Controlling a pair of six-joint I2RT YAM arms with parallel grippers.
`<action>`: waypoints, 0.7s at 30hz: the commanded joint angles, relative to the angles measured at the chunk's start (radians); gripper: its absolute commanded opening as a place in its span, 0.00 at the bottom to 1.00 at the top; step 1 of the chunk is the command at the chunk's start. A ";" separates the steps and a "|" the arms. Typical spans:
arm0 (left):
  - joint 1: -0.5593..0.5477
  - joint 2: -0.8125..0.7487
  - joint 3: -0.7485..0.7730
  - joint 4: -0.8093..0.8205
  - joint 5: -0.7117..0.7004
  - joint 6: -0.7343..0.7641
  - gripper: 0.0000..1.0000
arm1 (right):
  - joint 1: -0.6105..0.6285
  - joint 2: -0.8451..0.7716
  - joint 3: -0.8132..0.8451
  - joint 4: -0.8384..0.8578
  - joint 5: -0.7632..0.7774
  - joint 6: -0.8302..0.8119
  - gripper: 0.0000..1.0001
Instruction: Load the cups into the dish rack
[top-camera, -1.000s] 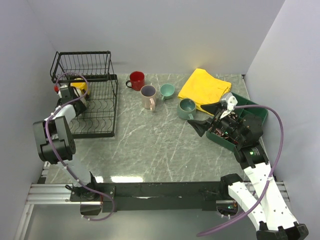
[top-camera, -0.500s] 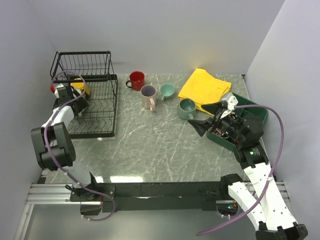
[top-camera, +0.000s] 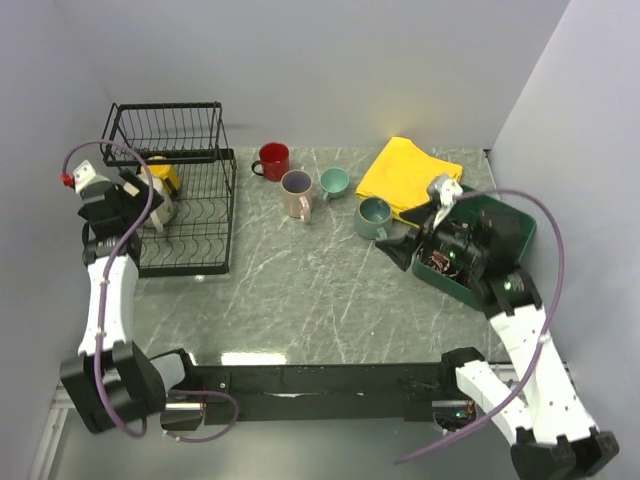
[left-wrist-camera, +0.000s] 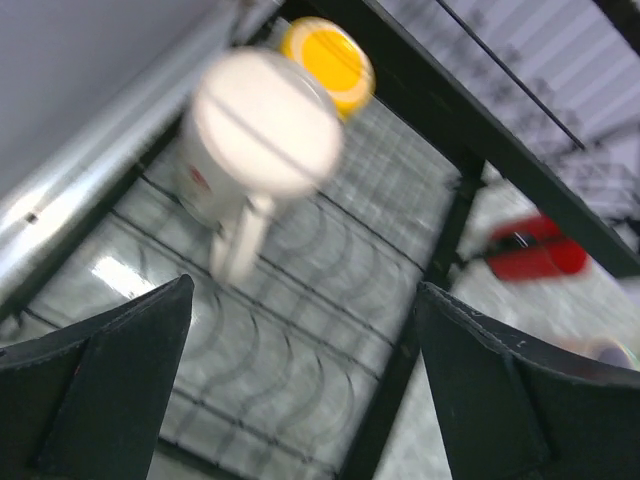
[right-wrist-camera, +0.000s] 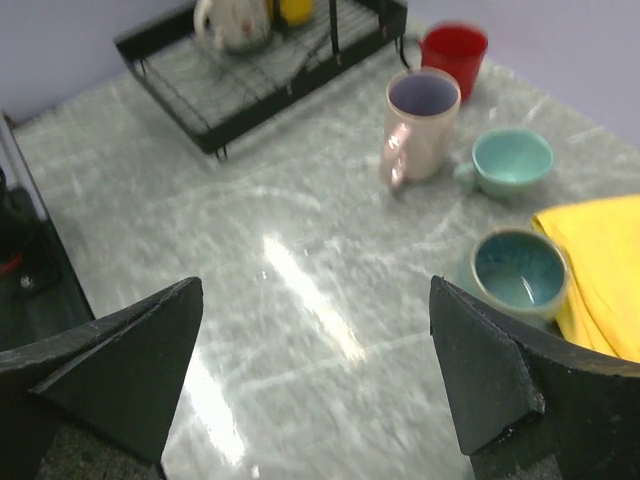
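Note:
The black wire dish rack (top-camera: 190, 235) stands at the table's left. Two cups rest on its lower tray: a cream one (top-camera: 157, 212) (left-wrist-camera: 265, 125) lying bottom-up with its handle toward me, and a yellow one (top-camera: 163, 177) (left-wrist-camera: 328, 52) behind it. My left gripper (top-camera: 135, 195) (left-wrist-camera: 305, 300) hovers open above the tray, holding nothing. On the table stand the red cup (top-camera: 272, 160) (right-wrist-camera: 455, 50), pinkish-beige cup (top-camera: 297, 192) (right-wrist-camera: 420, 120), small teal cup (top-camera: 333, 181) (right-wrist-camera: 510, 160) and grey-green cup (top-camera: 374, 217) (right-wrist-camera: 520, 270). My right gripper (top-camera: 398, 252) (right-wrist-camera: 315, 290) is open, high above the table.
A yellow cloth (top-camera: 410, 178) lies at the back right, its edge beside the grey-green cup. A green tray (top-camera: 500, 235) sits under my right arm at the table's right edge. The rack's raised basket (top-camera: 165, 125) stands at the back left.
My left gripper has opened, let go of the cream cup in the rack and drawn back up and to the left. The right arm has shifted slightly.

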 joint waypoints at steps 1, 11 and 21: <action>-0.002 -0.159 -0.055 -0.047 0.155 -0.040 0.99 | -0.011 0.170 0.228 -0.346 0.029 -0.187 1.00; 0.003 -0.346 -0.136 -0.168 0.475 -0.098 0.96 | -0.033 0.555 0.542 -0.508 0.285 -0.155 1.00; -0.054 -0.452 -0.161 -0.180 0.729 -0.158 0.96 | -0.051 1.034 0.903 -0.690 0.308 -0.279 1.00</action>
